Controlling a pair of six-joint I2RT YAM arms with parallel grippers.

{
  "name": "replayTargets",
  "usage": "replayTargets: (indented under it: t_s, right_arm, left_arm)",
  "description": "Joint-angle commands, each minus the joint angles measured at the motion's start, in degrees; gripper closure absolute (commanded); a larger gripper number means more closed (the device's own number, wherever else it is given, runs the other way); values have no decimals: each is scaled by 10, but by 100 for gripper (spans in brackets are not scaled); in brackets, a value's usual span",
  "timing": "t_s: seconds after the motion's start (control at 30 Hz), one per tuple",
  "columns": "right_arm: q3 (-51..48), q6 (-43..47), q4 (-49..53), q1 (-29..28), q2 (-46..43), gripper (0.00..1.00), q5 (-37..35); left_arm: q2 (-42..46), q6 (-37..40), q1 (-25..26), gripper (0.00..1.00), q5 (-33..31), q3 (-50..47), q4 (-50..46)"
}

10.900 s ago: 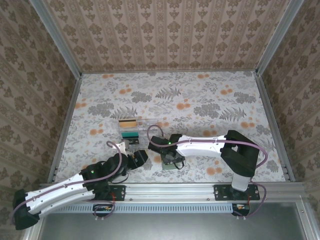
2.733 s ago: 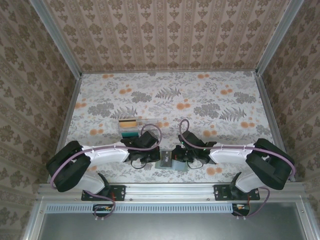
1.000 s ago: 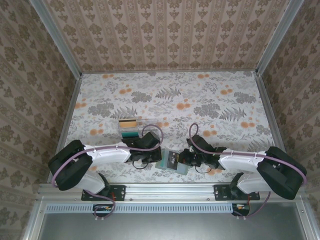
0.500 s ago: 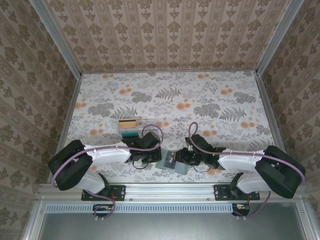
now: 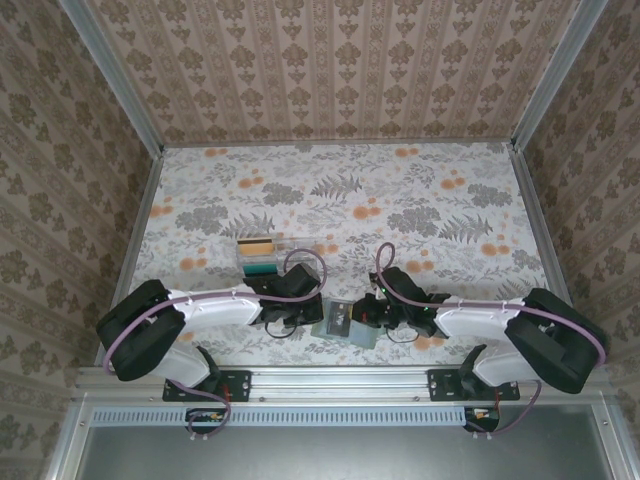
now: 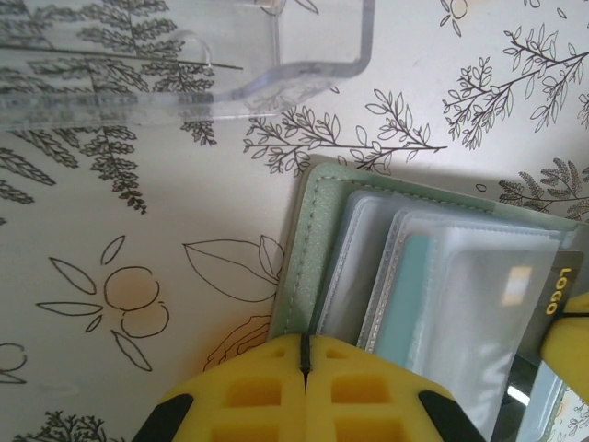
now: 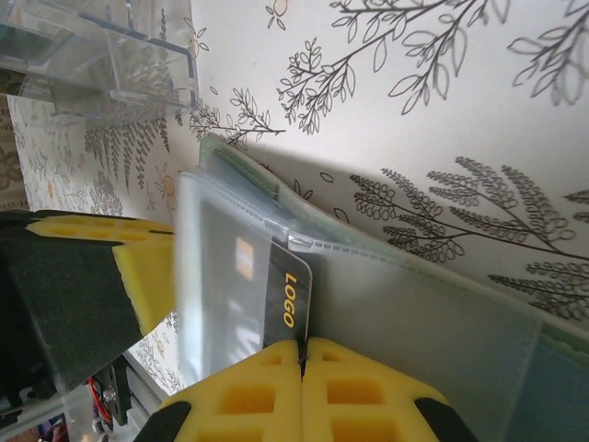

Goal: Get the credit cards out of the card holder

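**Card pinched at the open holder**

Near the clear tray (image 6: 184, 64), the left gripper (image 6: 304, 354) clamps an edge of the card holder (image 6: 317, 230) (open, flat on the table (image 5: 400, 200)). The right gripper (image 7: 302, 354) pinches a dark credit card (image 7: 287, 299) marked LOGO, partly inside its sleeve.

**A clear tray on a flowered cloth, papered walls all round**

A clear plastic compartment tray (image 5: 302, 247) sits on the table, left of the middle and towards the near edge. Up close its walls are see-through with rounded corners (image 6: 276, 64), and the print of the cloth shows straight through them (image 7: 110, 69).

The tablecloth (image 5: 400, 200) is pale, covered with grey ferns and leaves and with orange blossoms.

Three walls stand around the table: back (image 5: 340, 70), left (image 5: 50, 150) and right (image 5: 600, 160), all in beige damask-striped wallpaper.

Aluminium posts (image 5: 110, 70) run up the back corners. An aluminium rail (image 5: 340, 380) crosses the near edge, with a slotted strip (image 5: 340, 415) just below it.
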State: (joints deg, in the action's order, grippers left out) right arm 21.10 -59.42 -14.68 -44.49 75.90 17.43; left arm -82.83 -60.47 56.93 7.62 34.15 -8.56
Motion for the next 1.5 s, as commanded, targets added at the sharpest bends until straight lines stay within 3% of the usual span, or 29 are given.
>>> replayTargets:
  t_s: [0.0,0.3,0.67,0.87,1.07,1.13,1.47]
  right_arm:
    - [-17,22,50,17,-28,100,1]
    - [-48,51,121,57,-114,100,15]
    - [-75,68,222,91,-280,100,23]
    - [-60,69,209,93,-301,100,36]
    - [-28,70,169,95,-268,100,56]
    - [-13,72,160,95,-252,100,64]
    - [65,65,120,98,-194,100,107]
  left_arm:
    - [-40,-3,7,100,-22,-39,-100]
    - [-43,0,6,100,-21,-37,-100]
    - [-18,6,4,100,-29,-22,-125]
    - [84,18,-7,78,-58,16,-177]
    - [211,1,-32,50,-44,-9,-103]
    - [244,-6,-45,45,-27,-30,-60]
    - [293,-38,-107,44,56,-60,75]
